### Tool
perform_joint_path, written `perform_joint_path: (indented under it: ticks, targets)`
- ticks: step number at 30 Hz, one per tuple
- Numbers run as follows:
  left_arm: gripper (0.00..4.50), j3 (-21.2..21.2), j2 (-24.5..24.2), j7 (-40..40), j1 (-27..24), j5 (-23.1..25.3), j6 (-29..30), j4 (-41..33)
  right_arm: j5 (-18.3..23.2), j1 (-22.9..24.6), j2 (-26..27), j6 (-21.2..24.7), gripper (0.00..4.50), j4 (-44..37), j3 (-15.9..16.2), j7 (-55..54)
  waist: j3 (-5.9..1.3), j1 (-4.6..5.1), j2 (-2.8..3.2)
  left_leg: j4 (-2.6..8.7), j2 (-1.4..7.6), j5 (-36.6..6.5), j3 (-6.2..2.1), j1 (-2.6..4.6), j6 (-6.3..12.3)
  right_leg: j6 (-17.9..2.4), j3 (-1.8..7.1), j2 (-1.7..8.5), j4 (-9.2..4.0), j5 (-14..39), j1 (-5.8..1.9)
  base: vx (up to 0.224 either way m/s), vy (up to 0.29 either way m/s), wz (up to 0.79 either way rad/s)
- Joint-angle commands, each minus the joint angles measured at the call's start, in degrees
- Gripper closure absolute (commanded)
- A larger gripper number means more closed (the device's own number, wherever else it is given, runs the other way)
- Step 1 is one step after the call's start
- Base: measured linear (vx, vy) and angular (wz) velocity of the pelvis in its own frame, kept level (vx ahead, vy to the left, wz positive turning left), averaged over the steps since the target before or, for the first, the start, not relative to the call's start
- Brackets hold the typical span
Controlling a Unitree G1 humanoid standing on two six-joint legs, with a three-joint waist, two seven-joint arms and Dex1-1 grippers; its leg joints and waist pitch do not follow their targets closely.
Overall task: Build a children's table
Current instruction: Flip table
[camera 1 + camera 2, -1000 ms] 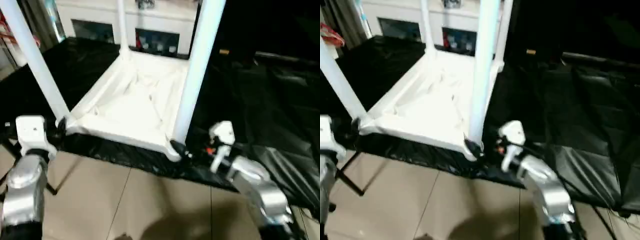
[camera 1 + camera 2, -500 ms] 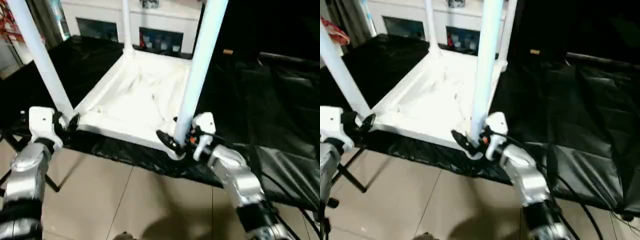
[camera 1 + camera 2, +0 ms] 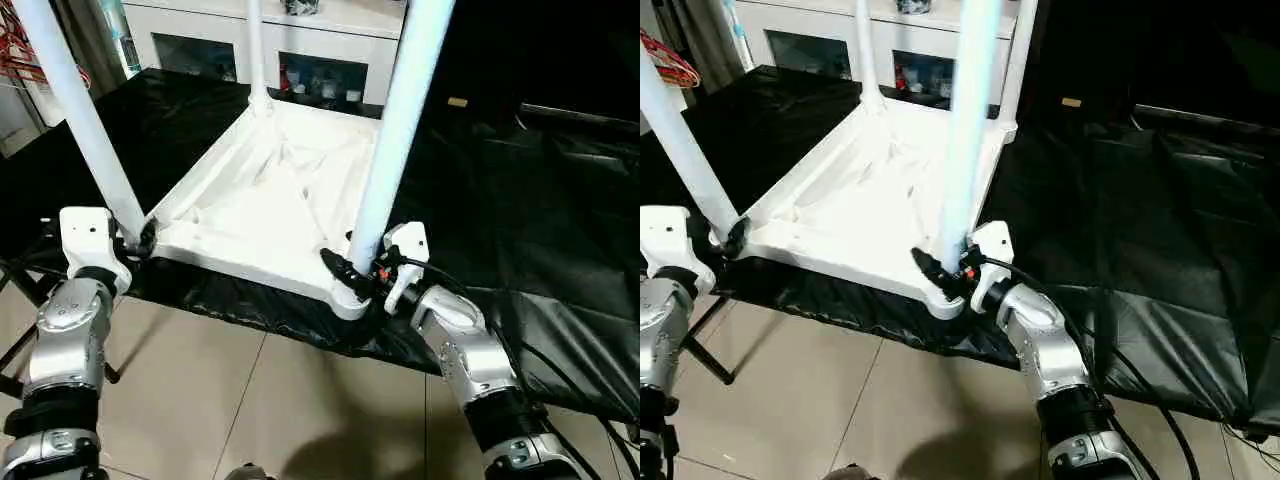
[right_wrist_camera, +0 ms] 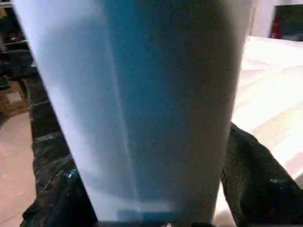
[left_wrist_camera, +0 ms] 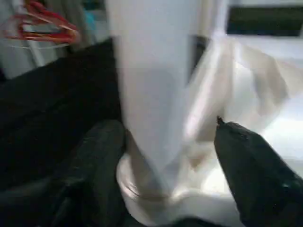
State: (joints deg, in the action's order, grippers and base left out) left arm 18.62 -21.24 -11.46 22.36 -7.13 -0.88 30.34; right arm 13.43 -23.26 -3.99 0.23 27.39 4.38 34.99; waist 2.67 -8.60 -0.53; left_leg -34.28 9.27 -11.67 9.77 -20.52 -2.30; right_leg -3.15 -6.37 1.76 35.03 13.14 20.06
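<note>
Two grippers (image 3: 138,240) (image 3: 352,274), table (image 3: 262,200) overhanging edge

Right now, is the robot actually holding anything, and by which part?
Each gripper's jaws sit around the base of a near table leg: left gripper at the left leg, right gripper at the right leg. A firm grip can't be told.

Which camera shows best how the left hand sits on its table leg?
The left wrist view: both fingers flank the leg just above its socket, gaps visible. The eye views show the left hand small at that corner. The right wrist view shows another leg.
</note>
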Motion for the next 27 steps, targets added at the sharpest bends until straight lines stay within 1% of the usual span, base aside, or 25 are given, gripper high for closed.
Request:
perform_joint_path:
  ticks: [1,2,3,6,7,8,10,11,12,13,14,18,19,20,22,23,24,26,27]
  targets:
    - [0.68,0.72,0.87,2.28,-0.32,-0.57,0.58,-2.29,0.68,-0.78,-0.83,-0.88,1.7,0.65,-2.85,-1.7,-2.94,0.06,1.06,5.26,6.46,-11.97,-2.79,0.96,-0.31,-8.73,5.43,9.64,-3.93,4.45,-1.35,0.0,0.0,0.0]
    - [0.42,0.75,1.48,2.92,-0.62,-0.65,0.91,-3.13,0.75,-0.76,-1.07,-0.99,1.9,0.79,-3.29,-1.93,-2.91,0.07,1.0,5.24,6.38,-11.88,-2.75,0.88,-0.35,-8.63,5.47,9.64,-3.95,5.12,-1.4,0.0,0.0,0.0]
    - [0.29,0.82,1.86,3.16,-0.76,-0.8,1.02,-3.52,0.84,-0.7,-1.22,-0.99,2.02,0.82,-3.58,-2.05,-2.91,0.05,0.94,5.21,6.33,-11.48,-2.73,0.78,-0.17,-8.39,5.47,9.62,-4.03,5.45,-1.5,0.0,0.0,0.0]
    - [0.27,0.67,3.01,1.84,-0.76,-2.29,1.7,-3.56,0.96,-0.37,-2.19,-1.38,2.11,1.06,-4.29,-1.99,-2.96,0.12,0.76,5.05,6.16,-9.86,-2.66,0.67,0.54,-7.68,5.44,9.47,-4.04,5.27,-1.51,0.0,0.0,0.0]
    - [0.21,0.54,3.11,1.18,-0.64,-2.73,1.76,-3.29,0.97,-0.32,-2.36,-1.45,2.24,1.12,-4.35,-1.94,-3.01,0.08,0.78,5.0,6.14,-9.49,-2.66,0.68,0.65,-7.63,5.39,9.46,-3.99,5.02,-1.51,0.0,0.0,0.0]
    - [0.14,0.53,3.12,1.13,-0.63,-2.75,1.77,-3.27,0.97,-0.32,-2.37,-1.46,2.46,1.13,-4.36,-1.93,-3.04,0.09,0.79,4.94,6.15,-8.98,-2.64,0.65,0.78,-7.69,5.38,9.44,-3.94,4.4,-1.5,0.0,0.0,0.0]
    - [0.14,-0.63,3.61,-2.25,-0.52,-4.48,2.59,-3.62,0.92,-0.04,-2.58,-1.42,2.49,0.87,-4.43,-1.87,-3.09,0.12,0.87,4.97,6.23,-8.63,-2.68,0.68,0.91,-7.86,5.32,9.4,-3.82,3.44,-1.46,0.0,0.0,0.0]
    - [0.14,-0.99,3.71,-3.01,-0.52,-4.77,2.87,-3.8,0.91,0.03,-2.59,-1.4,2.58,0.78,-4.44,-1.86,-3.03,0.17,0.87,5.02,6.25,-8.92,-2.63,0.78,0.83,-8.0,5.31,9.33,-3.81,3.25,-1.35,0.0,0.0,0.0]
    - [0.14,-1.18,3.82,-3.3,-0.59,-4.89,3.16,-4.09,0.86,0.06,-2.55,-1.42,2.61,0.76,-4.48,-1.84,-3.04,0.19,0.85,5.03,6.24,-8.99,-2.63,0.73,0.83,-8.11,5.33,9.37,-3.78,3.12,-1.41,0.0,0.0,0.0]
    - [0.33,-1.76,3.88,-3.61,-0.62,-4.6,3.72,-4.14,0.79,0.07,-2.51,-1.43,2.62,0.75,-4.52,-1.86,-3.01,0.2,0.81,5.06,6.21,-9.18,-2.62,0.67,0.86,-8.18,5.33,9.42,-3.83,3.14,-1.47,0.0,0.0,0.0]
    - [0.48,-2.6,3.89,-2.84,-0.54,-3.36,4.43,-3.73,0.69,0.08,-2.43,-1.46,2.62,0.72,-4.58,-2.0,-2.95,0.27,0.92,5.1,6.22,-9.65,-2.63,0.68,0.79,-8.1,5.34,9.4,-3.91,3.64,-1.45,0.0,0.0,0.0]
    - [0.53,-3.21,4.07,-1.7,-0.31,-2.15,4.86,-3.14,0.59,0.03,-2.29,-1.46,2.64,0.72,-4.65,-2.26,-2.87,0.23,0.85,5.12,6.22,-10.35,-2.62,0.77,0.78,-7.91,5.42,9.51,-4.19,5.25,-1.47,0.0,0.0,0.0]
    - [0.68,-3.3,4.3,-1.26,-0.18,-2.09,4.79,-2.97,0.57,0.01,-2.16,-1.44,2.64,0.66,-4.77,-2.51,-2.82,0.29,1.07,5.17,6.27,-10.69,-2.68,0.81,0.66,-7.7,5.39,9.38,-4.27,5.79,-1.38,0.0,0.0,0.0]
    - [0.9,-3.3,4.3,-1.26,-0.18,-2.09,4.79,-2.97,0.57,0.01,-2.16,-1.44,2.64,0.66,-4.77,-2.51,-2.87,0.32,1.07,5.2,6.33,-10.83,-2.71,0.79,0.5,-7.69,5.39,9.37,-4.24,5.73,-1.44,0.0,0.0,0.0]
    - [0.91,-3.56,5.12,-0.78,-0.07,-2.36,4.64,-3.37,0.53,0.02,-2.05,-1.46,2.64,0.62,-4.95,-2.9,-2.87,0.35,1.02,5.22,6.35,-11.04,-2.73,0.81,0.32,-7.82,5.39,9.32,-4.16,5.23,-1.41,0.0,0.0,0.0]
    - [1.05,-3.78,5.43,-0.77,-0.1,-2.48,4.67,-3.69,0.54,0.03,-2.06,-1.48,2.64,0.64,-5.01,-3.0,-2.84,0.3,0.94,5.23,6.33,-11.18,-2.68,0.82,0.36,-7.94,5.42,9.49,-4.27,5.44,-1.43,0.0,0.0,0.0]
    - [1.05,-3.78,5.43,-0.77,-0.1,-2.48,4.67,-3.69,0.54,0.03,-2.06,-1.48,2.64,0.64,-5.01,-3.0,-2.84,0.28,0.95,5.22,6.3,-11.08,-2.67,0.83,0.37,-7.97,5.44,9.4,-4.25,5.66,-1.4,0.0,0.0,0.0]
    - [1.32,-4.58,6.32,-1.03,-0.25,-2.75,4.86,-4.51,0.54,0.21,-2.04,-1.56,2.64,0.54,-5.22,-3.24,-2.78,0.27,0.89,5.25,6.34,-11.34,-2.63,0.88,0.31,-7.85,5.46,9.44,-4.38,6.51,-1.35,0.0,0.0,0.0]
    - [1.34,-4.78,6.56,-0.98,-0.29,-2.74,4.89,-4.65,0.53,0.28,-2.02,-1.58,2.64,0.48,-5.29,-3.33,-2.76,0.2,0.89,5.21,6.33,-11.32,-2.59,0.91,0.3,-7.79,5.51,9.43,-4.43,6.64,-1.28,0.0,0.0,0.0]
